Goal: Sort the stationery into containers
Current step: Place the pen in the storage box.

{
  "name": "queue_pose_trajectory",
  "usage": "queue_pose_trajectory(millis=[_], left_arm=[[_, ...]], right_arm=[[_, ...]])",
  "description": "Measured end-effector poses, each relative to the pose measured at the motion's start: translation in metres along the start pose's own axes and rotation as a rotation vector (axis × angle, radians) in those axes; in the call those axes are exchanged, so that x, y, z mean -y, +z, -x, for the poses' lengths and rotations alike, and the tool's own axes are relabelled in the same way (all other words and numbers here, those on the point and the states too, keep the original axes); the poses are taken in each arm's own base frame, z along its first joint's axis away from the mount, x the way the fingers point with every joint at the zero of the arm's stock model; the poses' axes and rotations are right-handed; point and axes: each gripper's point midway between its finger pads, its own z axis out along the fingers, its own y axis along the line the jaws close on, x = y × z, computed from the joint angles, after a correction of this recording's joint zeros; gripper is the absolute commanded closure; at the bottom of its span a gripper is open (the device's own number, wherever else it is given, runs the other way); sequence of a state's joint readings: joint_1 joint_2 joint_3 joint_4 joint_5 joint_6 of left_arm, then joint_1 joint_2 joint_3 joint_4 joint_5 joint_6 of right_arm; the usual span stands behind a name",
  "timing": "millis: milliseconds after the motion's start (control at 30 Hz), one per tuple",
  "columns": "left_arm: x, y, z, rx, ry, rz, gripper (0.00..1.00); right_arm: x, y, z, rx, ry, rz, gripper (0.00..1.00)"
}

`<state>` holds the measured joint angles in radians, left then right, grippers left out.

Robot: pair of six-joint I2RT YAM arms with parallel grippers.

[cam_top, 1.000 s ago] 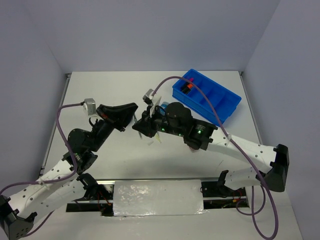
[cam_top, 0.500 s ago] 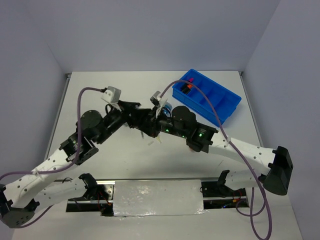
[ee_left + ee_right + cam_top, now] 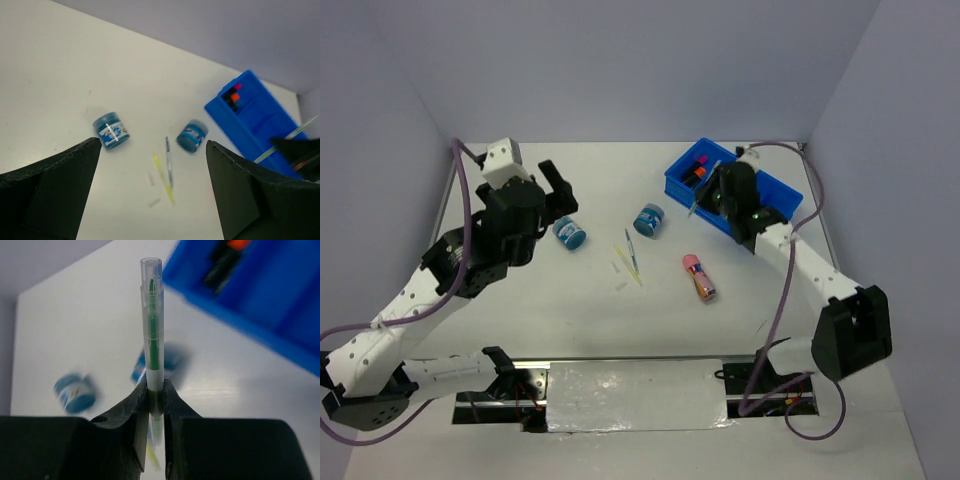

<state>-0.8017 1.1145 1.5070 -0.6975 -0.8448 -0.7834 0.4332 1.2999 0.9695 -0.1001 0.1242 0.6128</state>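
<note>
The left arm (image 3: 440,290) reaches forward along the left side, the left gripper (image 3: 560,190) spread wide (nothing between its jaws). The right arm (image 3: 810,265) stretches far right, the right gripper (image 3: 154,390) pinching a pen (image 3: 151,315).

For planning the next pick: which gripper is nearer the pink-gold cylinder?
Right. The right gripper hovers beyond the cylinder, by the tray; the left gripper is far to its left.
</note>
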Motion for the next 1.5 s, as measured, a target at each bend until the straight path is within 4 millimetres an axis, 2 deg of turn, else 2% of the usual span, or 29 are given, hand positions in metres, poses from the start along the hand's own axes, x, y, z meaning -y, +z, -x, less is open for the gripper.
queue_pose_trajectory(millis=[100,200,300,367,467,567,667,800,900,1067,1167,1233,1267,1300,1367,1433,1467,1500], left_arm=[[-0.031,-0.003,-0.037,-0.055,0.078,0.012,0.01],[-0.056,-0.005,-0.08,-0.137,0.163,0.002,0.01],[-0.069,-0.006,-0.114,-0.212,0.221,-0.02,0.01],[-0.073,-0.006,-0.13,-0.254,0.252,-0.035,0.01],[-0.075,-0.007,-0.147,-0.303,0.27,-0.058,0.01],[-0.076,-0.009,-0.157,-0.331,0.271,-0.079,0.01],[-0.077,-0.012,-0.163,-0.348,0.267,-0.099,0.01],[-0.076,-0.016,-0.162,-0.351,0.256,-0.12,0.01],[-0.075,-0.017,-0.162,-0.352,0.252,-0.127,0.01],[-0.077,-0.018,-0.166,-0.368,0.264,-0.121,0.01],[-0.084,-0.019,-0.166,-0.386,0.291,-0.088,0.01],[-0.088,-0.018,-0.161,-0.383,0.312,-0.051,0.01],[-0.091,-0.017,-0.158,-0.379,0.323,-0.027,0.01],[-0.094,-0.016,-0.155,-0.375,0.337,-0.002,0.01],[-0.102,-0.012,-0.151,-0.366,0.366,0.052,0.01],[-0.111,-0.01,-0.153,-0.365,0.398,0.104,0.01],[-0.116,-0.009,-0.154,-0.367,0.413,0.124,0.01],[-0.12,-0.009,-0.155,-0.37,0.423,0.137,0.01]], right_arm=[[0.053,0.025,0.049,0.072,0.113,-0.206,1.0],[0.086,0.054,0.086,0.106,0.183,-0.323,0.99],[0.108,0.082,0.107,0.116,0.22,-0.394,0.99],[0.122,0.097,0.105,0.098,0.238,-0.433,0.95],[0.142,0.114,0.087,0.051,0.263,-0.484,0.91],[0.157,0.127,0.067,-0.005,0.273,-0.531,0.89],[0.167,0.141,0.058,-0.031,0.281,-0.555,0.85],[0.172,0.146,0.048,-0.057,0.294,-0.566,0.39],[0.171,0.146,0.048,-0.061,0.295,-0.562,0.29],[0.167,0.144,0.051,-0.073,0.283,-0.551,0.27],[0.151,0.137,0.061,-0.075,0.211,-0.5,0.29],[0.121,0.123,0.073,-0.065,0.103,-0.43,0.31],[0.098,0.113,0.076,-0.062,0.027,-0.378,0.36],[0.066,0.1,0.076,-0.059,-0.055,-0.311,0.39],[-0.009,0.069,0.064,-0.057,-0.212,-0.137,0.45],[-0.078,0.034,0.034,-0.075,-0.336,0.047,0.45],[-0.104,0.018,0.012,-0.096,-0.388,0.131,0.44],[-0.119,0.005,-0.009,-0.123,-0.427,0.191,0.44]])
